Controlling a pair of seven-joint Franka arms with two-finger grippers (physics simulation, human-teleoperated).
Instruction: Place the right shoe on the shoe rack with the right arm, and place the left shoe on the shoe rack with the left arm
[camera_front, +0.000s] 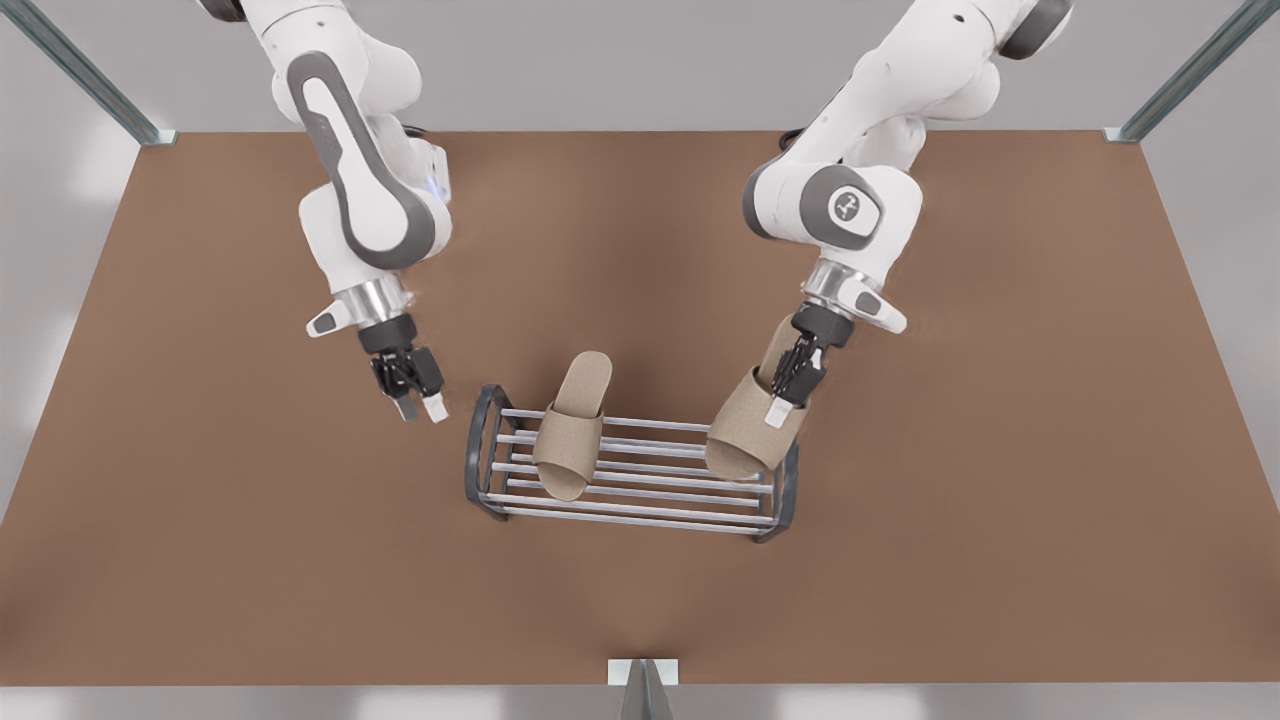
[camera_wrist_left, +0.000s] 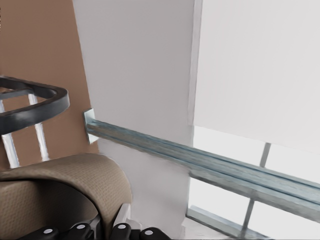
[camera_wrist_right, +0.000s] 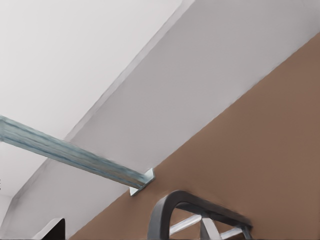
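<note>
brown table (camera_front: 250, 560). left gripper (camera_front: 789, 398) clamped on left shoe (camera_front: 745, 425), over the shoe rack (camera_front: 640, 497) end. right gripper (camera_front: 420, 405) fingers apart, empty, just beside the rack; right shoe (camera_front: 572, 428) lies on the bars.

Left shoe (camera_front: 745, 425): heel end hidden behind my left gripper (camera_front: 786, 400) and wrist; cut by the frame edge in the left wrist view.
Shoe rack (camera_front: 630, 470): bars covered beneath left shoe and right shoe (camera_front: 572, 425).
Left arm (camera_front: 850, 200), right arm (camera_front: 365, 200): upper links cut off at the front view's top edge.
</note>
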